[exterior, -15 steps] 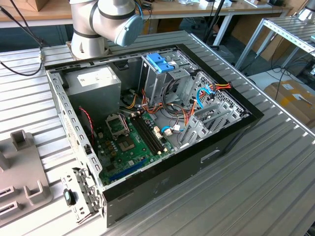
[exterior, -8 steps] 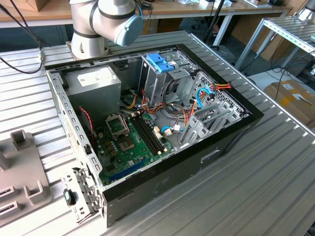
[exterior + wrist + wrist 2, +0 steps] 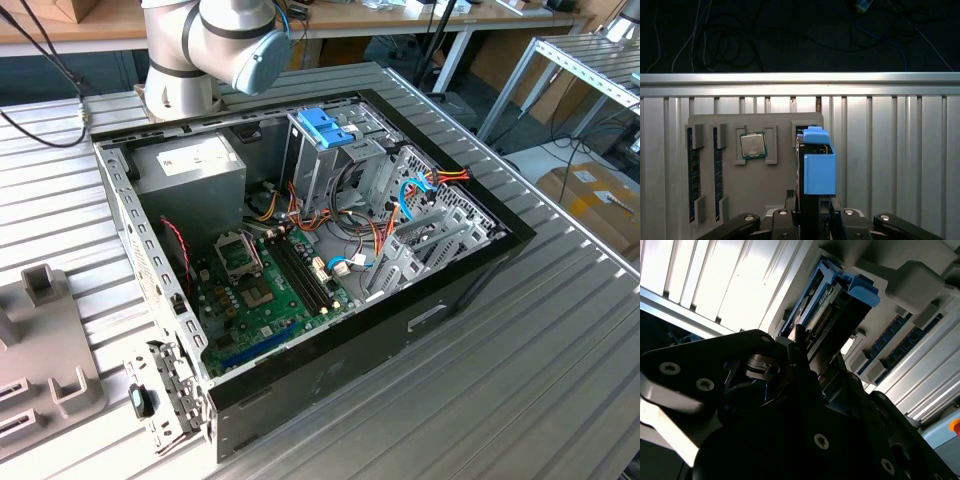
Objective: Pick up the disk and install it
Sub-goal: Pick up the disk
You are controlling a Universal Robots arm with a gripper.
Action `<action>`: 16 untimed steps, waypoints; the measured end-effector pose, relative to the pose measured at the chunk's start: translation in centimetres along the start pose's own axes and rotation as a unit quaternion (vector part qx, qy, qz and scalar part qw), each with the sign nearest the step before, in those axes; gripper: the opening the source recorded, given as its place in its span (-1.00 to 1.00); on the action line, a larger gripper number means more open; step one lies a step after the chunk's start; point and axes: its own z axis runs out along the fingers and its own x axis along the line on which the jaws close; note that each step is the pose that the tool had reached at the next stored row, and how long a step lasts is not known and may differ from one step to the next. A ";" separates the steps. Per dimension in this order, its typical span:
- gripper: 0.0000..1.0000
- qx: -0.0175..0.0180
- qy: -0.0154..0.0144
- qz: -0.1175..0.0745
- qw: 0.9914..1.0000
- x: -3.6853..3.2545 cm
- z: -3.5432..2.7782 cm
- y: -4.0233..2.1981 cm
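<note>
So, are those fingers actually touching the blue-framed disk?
Touching. In the first wrist view the fingers sit flush against both sides of the disk, no gap showing.

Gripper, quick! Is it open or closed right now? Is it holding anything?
Gripper: closed, holding the disk.

Blue-railed disk (image 3: 837, 310) at the hand (image 3: 804, 352)

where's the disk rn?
In the first wrist view the disk stands on edge at the grey parts tray, next to the CPU and close in front of the gripper.
</note>
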 end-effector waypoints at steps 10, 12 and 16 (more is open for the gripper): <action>-0.30 0.000 0.000 0.000 1.000 0.05 -2.63 -0.02; -0.30 0.000 0.000 0.000 1.000 0.07 -3.34 -0.03; -0.30 0.000 0.000 0.000 1.000 0.09 -4.49 -0.04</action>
